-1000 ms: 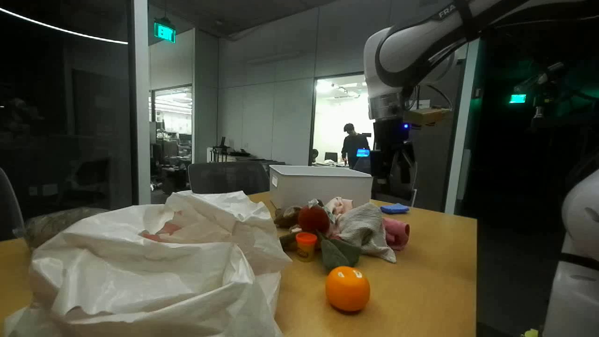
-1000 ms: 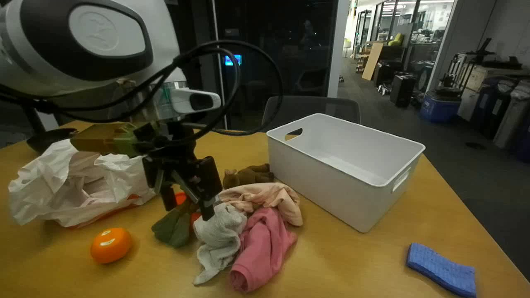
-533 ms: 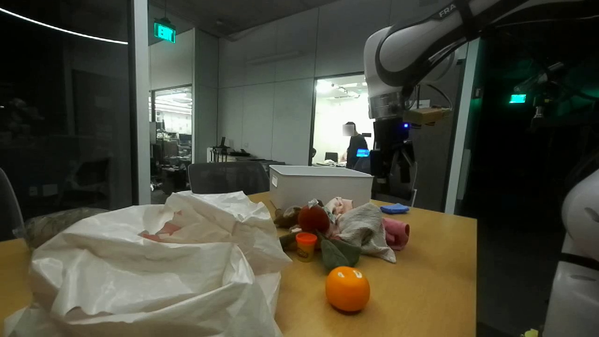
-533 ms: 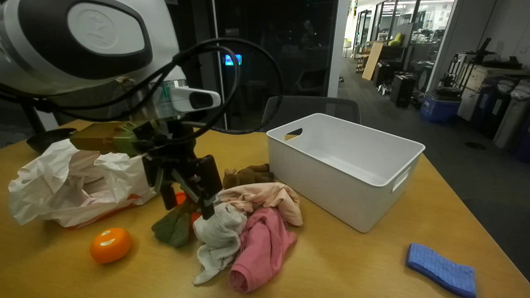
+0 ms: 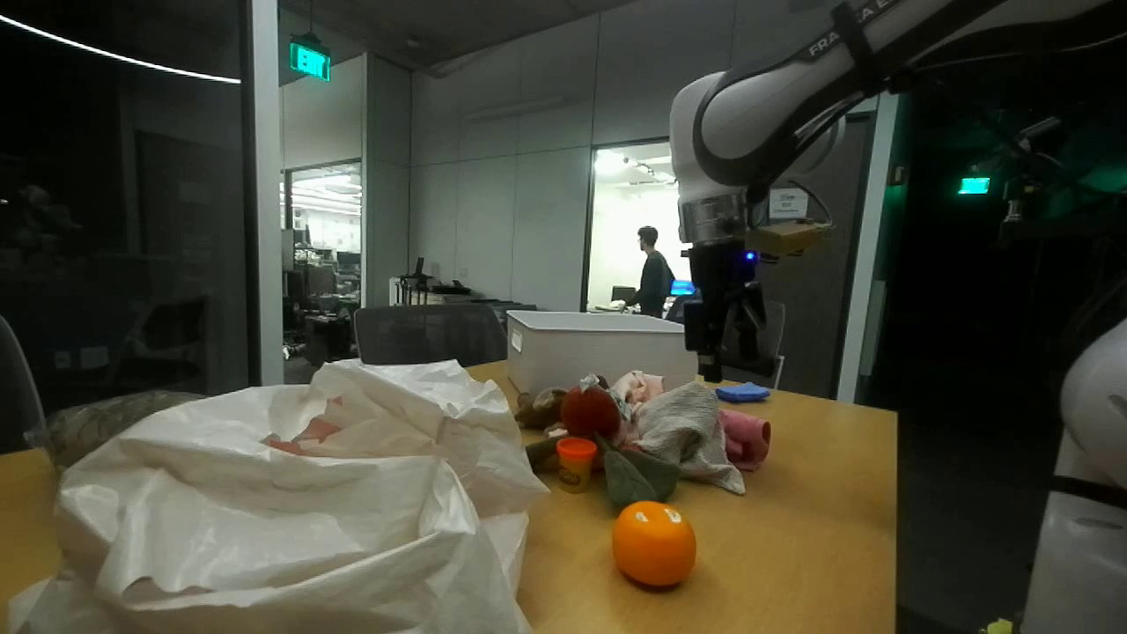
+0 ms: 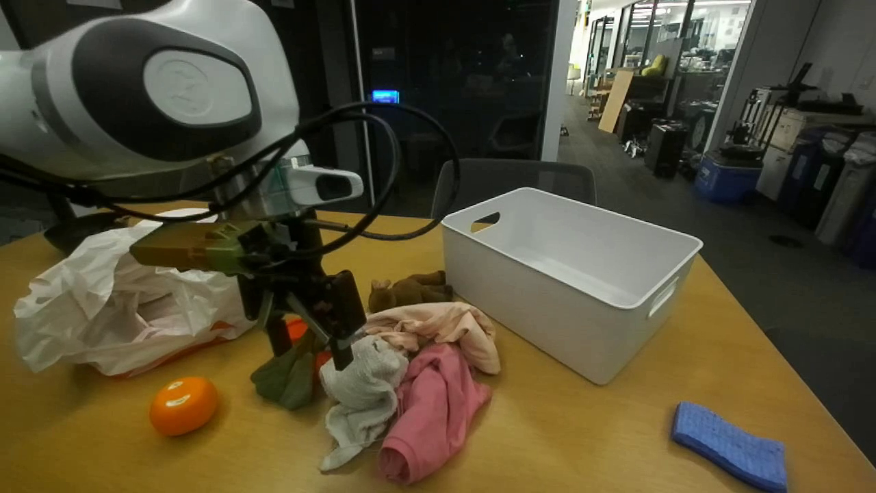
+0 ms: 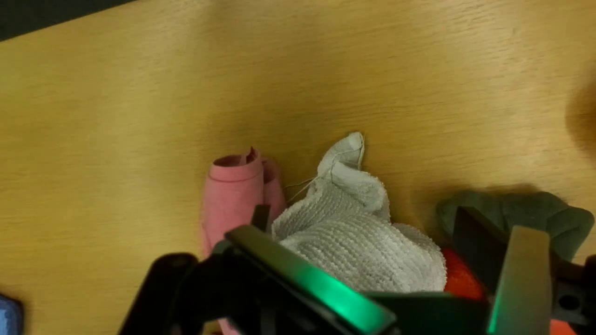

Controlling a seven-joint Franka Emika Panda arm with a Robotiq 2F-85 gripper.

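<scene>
My gripper (image 6: 309, 350) is open and empty above a pile of cloths and soft things. In the wrist view the fingers stand wide apart, with a crumpled white textured cloth (image 7: 358, 242) between and below them. A rolled pink cloth (image 7: 233, 195) lies by the left finger. A dark green soft thing (image 7: 517, 214) and part of a red thing (image 7: 458, 274) show by the right finger. In an exterior view the fingertips hang over the white cloth (image 6: 363, 390), beside the pink cloth (image 6: 434, 411) and a peach cloth (image 6: 445, 325). I cannot tell whether they touch anything.
A white bin (image 6: 534, 287) stands behind the pile, near a brown plush toy (image 6: 410, 289). An orange fruit (image 5: 653, 544), a small orange-lidded tub (image 5: 575, 471), a round red thing (image 5: 590, 412), a white plastic bag (image 5: 290, 511) and a blue sponge-like piece (image 6: 729, 445) lie about.
In the last half second my gripper has come lower toward the white cloth, staying open. It has shifted a little toward the bin side in an exterior view. The things on the table have not moved.
</scene>
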